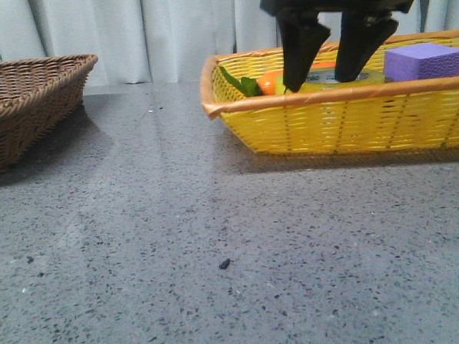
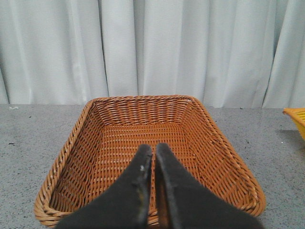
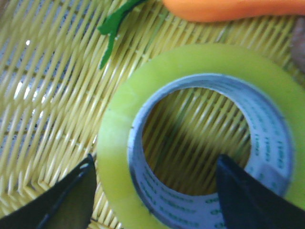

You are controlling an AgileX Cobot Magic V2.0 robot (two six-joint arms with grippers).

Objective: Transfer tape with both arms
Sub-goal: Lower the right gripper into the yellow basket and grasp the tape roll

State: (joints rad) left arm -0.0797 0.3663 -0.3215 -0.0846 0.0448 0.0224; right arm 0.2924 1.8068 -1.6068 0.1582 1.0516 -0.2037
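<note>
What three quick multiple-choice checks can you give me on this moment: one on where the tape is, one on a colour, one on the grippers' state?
1. Where is the tape?
A. In the yellow basket
B. In the brown basket
C. On the bare table

2. What colour is the foam block?
A. Green
B. Purple
C. Red

3. How does the right gripper stand?
A. Shut, away from the tape
B. Open, one finger inside the tape's core and one outside
C. Holding the carrot

Answers:
1 A: the right wrist view shows the tape lying flat on yellow weave.
2 B: the block sits purple in the yellow basket beside the gripper.
3 B: the fingers straddle the roll's wall; the left gripper is the shut one, over the brown basket.
</note>
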